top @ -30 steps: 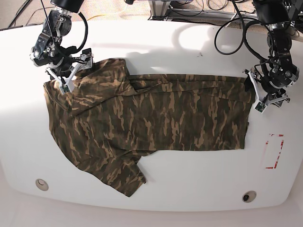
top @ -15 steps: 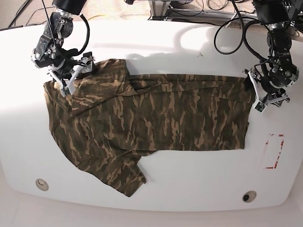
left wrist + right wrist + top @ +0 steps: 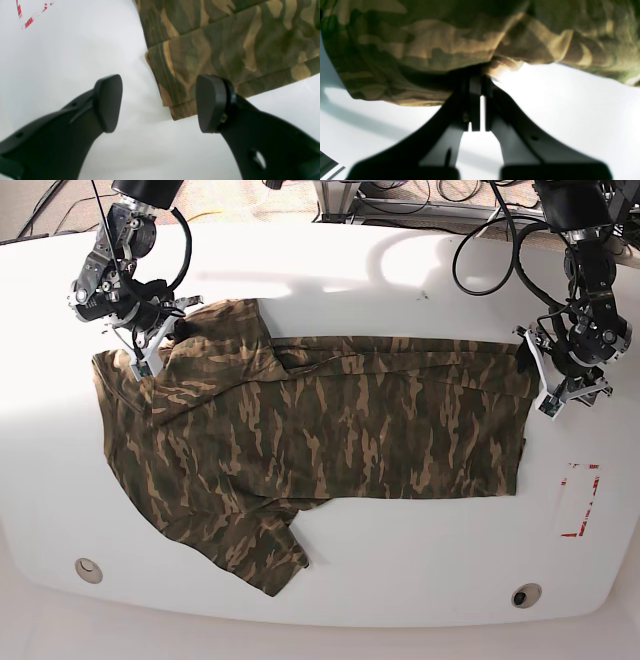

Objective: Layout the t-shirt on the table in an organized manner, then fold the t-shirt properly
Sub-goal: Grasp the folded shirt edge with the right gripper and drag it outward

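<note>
The t-shirt point(image 3: 300, 440) lies across the middle of the white table point(image 3: 400, 580) in the base view, spread mostly flat with its length running left to right. Its print is camouflage: dark green, brown and tan patches. The hem end sits at the right of the frame, with a fairly straight edge and a folded strip along the upper side. The left end is broader and rumpled. One short sleeve point(image 3: 265, 555) juts toward the lower centre of the frame; the other bunches up at the upper left.

The right gripper point(image 3: 150, 350) is at that upper-left bunch. In its wrist view the jaws are closed down to a narrow slit, pinching a small fold of the cloth point(image 3: 500, 65), which hangs around the fingertips.

The left gripper point(image 3: 550, 375) is at the right of the base view, by the shirt's upper-right hem corner point(image 3: 180, 110). Its wrist view shows the two dark pads point(image 3: 108, 102) spread wide and holding nothing. One pad sits over bare table, the other just beside the stitched hem corner; whether it touches is unclear.

A red-outlined tape rectangle point(image 3: 580, 500) marks the table at the lower right, apart from the shirt.
</note>
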Controlling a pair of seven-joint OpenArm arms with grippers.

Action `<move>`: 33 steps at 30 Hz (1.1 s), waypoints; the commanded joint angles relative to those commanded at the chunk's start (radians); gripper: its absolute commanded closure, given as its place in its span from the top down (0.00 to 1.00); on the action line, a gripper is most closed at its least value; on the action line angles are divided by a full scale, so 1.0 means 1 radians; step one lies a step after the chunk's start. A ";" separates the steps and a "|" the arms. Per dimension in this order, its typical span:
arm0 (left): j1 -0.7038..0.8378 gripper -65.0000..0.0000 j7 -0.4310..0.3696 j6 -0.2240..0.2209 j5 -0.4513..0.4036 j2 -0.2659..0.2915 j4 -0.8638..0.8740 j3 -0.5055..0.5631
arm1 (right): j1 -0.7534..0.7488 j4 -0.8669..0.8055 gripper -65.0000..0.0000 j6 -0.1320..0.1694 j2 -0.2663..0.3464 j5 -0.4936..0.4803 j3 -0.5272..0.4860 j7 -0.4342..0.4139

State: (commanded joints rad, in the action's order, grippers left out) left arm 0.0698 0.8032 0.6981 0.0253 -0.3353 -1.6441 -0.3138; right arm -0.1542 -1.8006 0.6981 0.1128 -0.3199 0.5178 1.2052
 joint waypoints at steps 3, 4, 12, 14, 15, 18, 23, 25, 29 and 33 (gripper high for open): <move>0.000 0.66 0.000 0.000 0.000 0.000 0.000 0.000 | -0.014 -0.071 0.00 0.000 0.000 0.000 0.000 0.035; 0.000 0.66 0.000 0.000 0.000 0.000 0.000 0.000 | -0.018 -0.106 0.00 0.000 0.000 -0.002 0.000 0.060; 0.000 0.66 0.002 0.000 0.000 0.000 0.002 0.000 | -0.011 -0.206 0.00 0.000 0.015 -0.187 0.000 0.161; 0.000 0.66 0.002 0.000 -0.002 0.000 0.002 0.000 | 0.008 -0.206 0.00 0.000 0.037 -0.250 0.000 0.170; 0.000 0.66 0.002 0.000 -0.002 0.000 0.002 0.000 | 0.014 -0.206 0.00 0.000 0.040 -0.259 0.000 0.172; 0.000 0.66 0.002 0.000 -0.002 0.000 0.002 0.000 | 0.043 -0.204 0.00 0.000 0.040 -0.301 -0.002 0.172; 0.002 0.66 0.003 0.000 -0.002 0.000 0.002 0.000 | 0.114 -0.203 0.00 0.000 0.043 -0.308 -0.052 0.172; 0.002 0.66 0.003 0.000 -0.002 0.000 0.002 0.000 | 0.141 -0.203 0.00 0.000 0.043 -0.308 -0.061 0.172; 0.015 0.66 0.003 0.000 -0.002 -0.002 -0.002 0.000 | 0.187 -0.175 0.00 0.000 0.038 -0.311 -0.072 0.172; 0.020 0.66 0.003 0.000 -0.002 -0.002 -0.002 0.000 | 0.227 -0.140 0.00 0.000 0.040 -0.308 -0.104 0.172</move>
State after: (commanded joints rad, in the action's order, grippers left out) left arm 0.0898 0.8063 0.6981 0.0238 -0.3368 -1.6456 -0.3138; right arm 0.0729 -1.9402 0.6981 0.1527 -0.6283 0.4135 1.3771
